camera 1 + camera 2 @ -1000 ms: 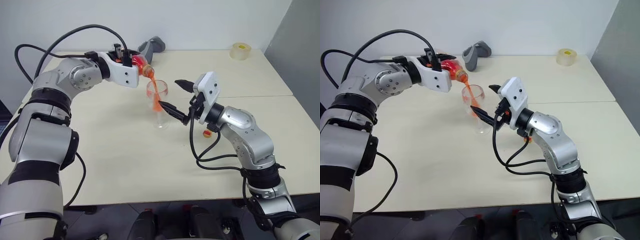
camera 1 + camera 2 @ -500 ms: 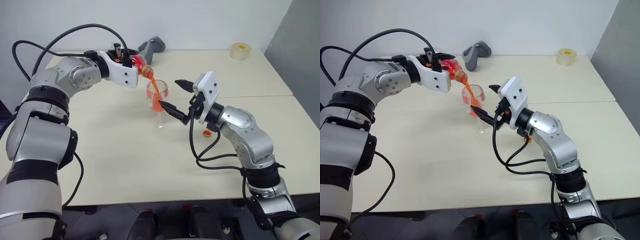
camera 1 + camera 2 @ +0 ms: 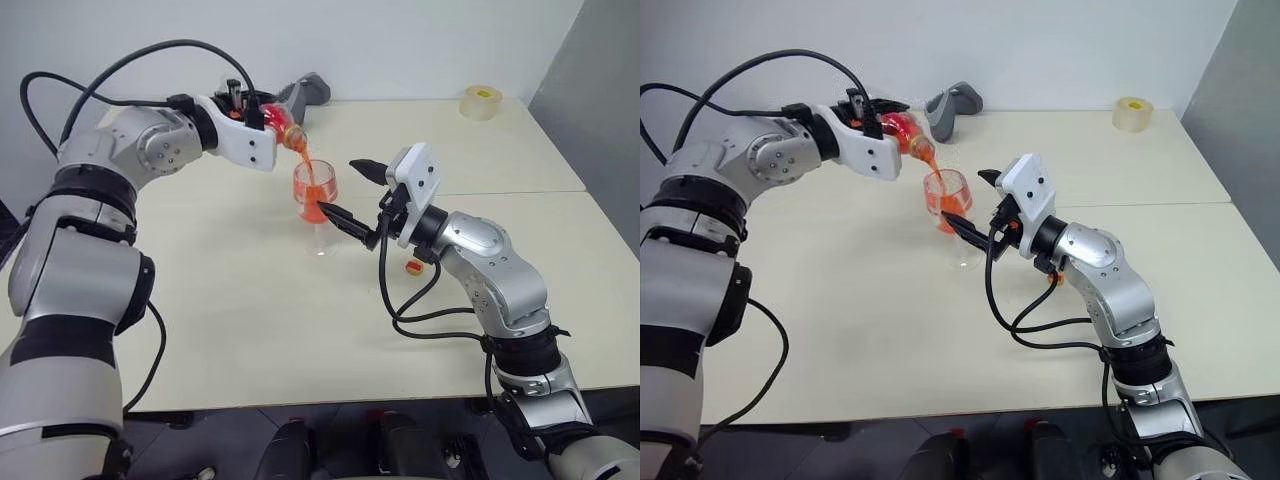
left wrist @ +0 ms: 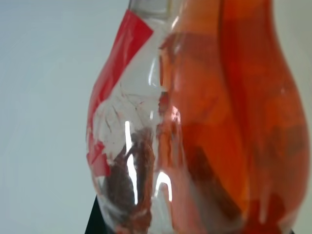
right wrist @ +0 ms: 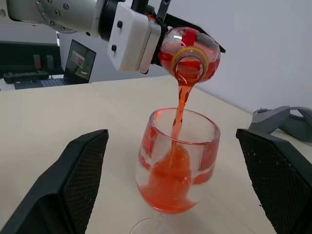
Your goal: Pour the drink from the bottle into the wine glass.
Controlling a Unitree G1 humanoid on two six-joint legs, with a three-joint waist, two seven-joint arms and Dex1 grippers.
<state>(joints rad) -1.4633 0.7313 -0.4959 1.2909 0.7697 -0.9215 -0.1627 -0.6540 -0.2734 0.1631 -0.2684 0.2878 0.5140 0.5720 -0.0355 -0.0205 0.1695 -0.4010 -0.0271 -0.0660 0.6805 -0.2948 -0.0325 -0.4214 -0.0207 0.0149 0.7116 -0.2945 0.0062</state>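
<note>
The left gripper (image 3: 872, 118), clamped on the bottle (image 3: 902, 129), had tipped it slightly steeper over the last second, so the drink (image 5: 179, 111) kept streaming into the wine glass (image 5: 176, 170), now roughly half full at table centre. The right gripper (image 5: 178, 185) stood wide open, flanking the glass without touching.

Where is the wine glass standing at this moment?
In the left eye view the wine glass stands on the table near the middle, between the open fingers of the right hand, under the tilted bottle.
</note>
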